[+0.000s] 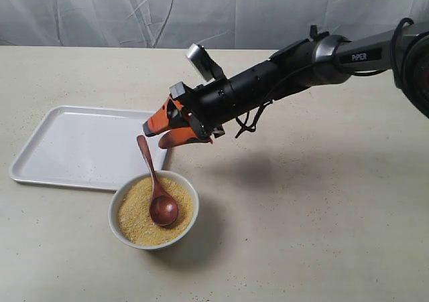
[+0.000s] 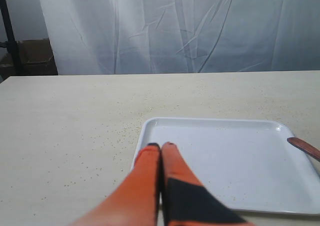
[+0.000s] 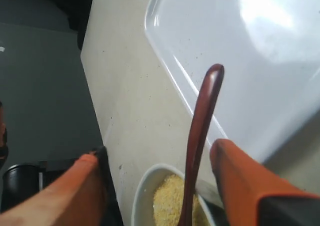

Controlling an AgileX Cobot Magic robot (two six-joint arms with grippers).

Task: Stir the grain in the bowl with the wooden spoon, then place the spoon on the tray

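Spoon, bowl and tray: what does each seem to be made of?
The spoon looks like dark reddish-brown wood with a glossy lacquer: its head shows bright highlights. The bowl looks like glazed white ceramic, smooth with a thick rim. The tray is smooth white with soft reflections, probably plastic or melamine; the look leaves that open.

Black-and-grey arm (image 1: 281,74) marked PiPER, loose black cables (image 1: 249,122), 2 orange jaws.

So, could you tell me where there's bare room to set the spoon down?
The flat white rectangular tray is bare across its whole floor. The beige table right of the small white bowl is open too. It is crowded at the tray's near right corner: the dark wooden spoon leans there, the right gripper over it, jaws open.
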